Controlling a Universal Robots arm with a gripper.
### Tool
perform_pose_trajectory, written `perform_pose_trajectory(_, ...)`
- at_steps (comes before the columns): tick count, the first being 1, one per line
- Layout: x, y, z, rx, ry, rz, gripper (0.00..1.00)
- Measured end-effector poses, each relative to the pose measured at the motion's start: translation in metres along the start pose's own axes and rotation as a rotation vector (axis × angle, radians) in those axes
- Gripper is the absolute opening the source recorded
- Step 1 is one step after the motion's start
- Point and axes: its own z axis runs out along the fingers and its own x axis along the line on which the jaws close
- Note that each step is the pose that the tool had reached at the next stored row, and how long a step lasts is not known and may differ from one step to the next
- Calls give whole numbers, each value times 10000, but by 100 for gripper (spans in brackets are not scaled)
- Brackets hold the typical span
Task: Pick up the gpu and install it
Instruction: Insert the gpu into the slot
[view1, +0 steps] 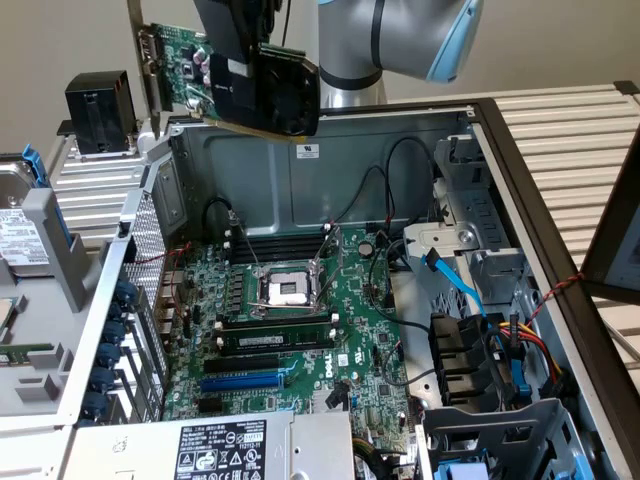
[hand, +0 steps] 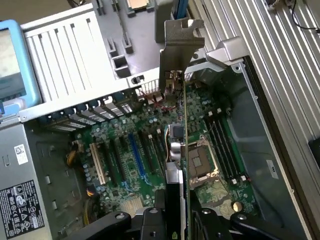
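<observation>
Open computer case (view1: 300, 170) sits below; at the exterior frame's upper left the gripper (hand: 178, 222) pinches the gpu (view1: 270, 95) between its fingers (hand: 150, 220): picked up, not yet seated in the motherboard (view1: 300, 330).

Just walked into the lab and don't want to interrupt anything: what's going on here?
The robot arm's gripper is clamped on the gpu and holds it in the air above the open computer case. The card hangs over the motherboard and is not seated in any slot; the blue slot is empty.
</observation>
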Motion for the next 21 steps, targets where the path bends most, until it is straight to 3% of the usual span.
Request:
perform_pose_trajectory(9, 1, -4, 36, 146, 120, -1597, 28)
perform_pose_trajectory(16, -1, -4, 37, 163, 123, -1779, 28)
perform_pose_trajectory(19, 0, -4, 41, 153, 56, -2199, 28)
perform_pose_trajectory(21, 0, -3, 42, 149, 48, -2241, 28)
